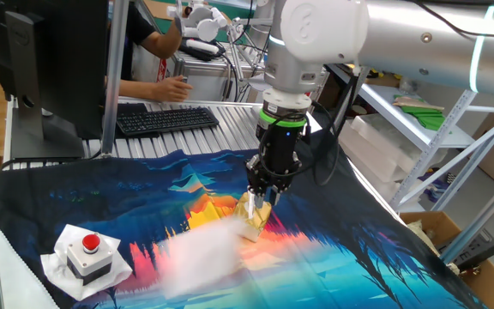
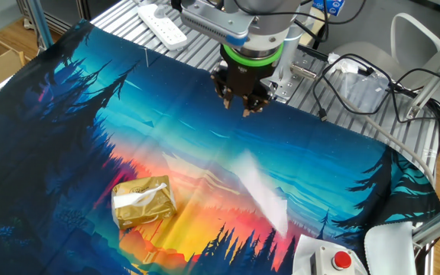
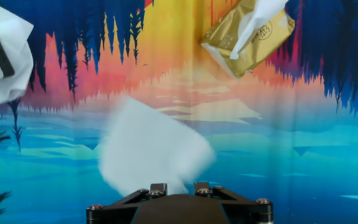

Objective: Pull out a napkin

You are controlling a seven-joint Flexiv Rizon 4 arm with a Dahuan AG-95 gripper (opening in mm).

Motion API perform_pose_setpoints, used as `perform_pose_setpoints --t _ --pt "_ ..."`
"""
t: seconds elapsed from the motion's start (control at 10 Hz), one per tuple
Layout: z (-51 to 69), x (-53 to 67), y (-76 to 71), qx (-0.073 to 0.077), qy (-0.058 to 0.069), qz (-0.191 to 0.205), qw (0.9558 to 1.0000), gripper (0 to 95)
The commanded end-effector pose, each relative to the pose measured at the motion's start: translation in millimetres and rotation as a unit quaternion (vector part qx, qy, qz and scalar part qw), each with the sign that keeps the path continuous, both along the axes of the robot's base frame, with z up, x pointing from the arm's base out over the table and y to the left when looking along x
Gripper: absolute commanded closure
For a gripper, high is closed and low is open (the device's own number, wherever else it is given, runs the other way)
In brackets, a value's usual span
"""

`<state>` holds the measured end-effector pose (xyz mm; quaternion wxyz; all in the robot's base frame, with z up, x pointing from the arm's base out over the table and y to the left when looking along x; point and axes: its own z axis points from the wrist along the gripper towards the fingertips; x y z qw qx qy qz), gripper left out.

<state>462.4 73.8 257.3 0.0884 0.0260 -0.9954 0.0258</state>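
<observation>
Napkin [image 3: 151, 146] (blurred) falls free below gripper [image 3: 176, 188]; fingers nearly closed, not holding it.

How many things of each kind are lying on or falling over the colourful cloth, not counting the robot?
Loose napkin, blurred as if in motion: 1
Tissue packet, tan-yellow, with a white sheet sticking out: 1
Button box, grey with a red button, on a white pad: 1
Total: 3
</observation>
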Motion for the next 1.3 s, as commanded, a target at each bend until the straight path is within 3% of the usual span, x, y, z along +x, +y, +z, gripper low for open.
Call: perform_pose_setpoints --t 0.1,1.3 --pt "0.3 -0.2 0.1 0.005 0.002 -0.002 1.0 0.0" --pt "-0.1 0.2 0.1 0.0 0.004 -0.003 1.0 0.0"
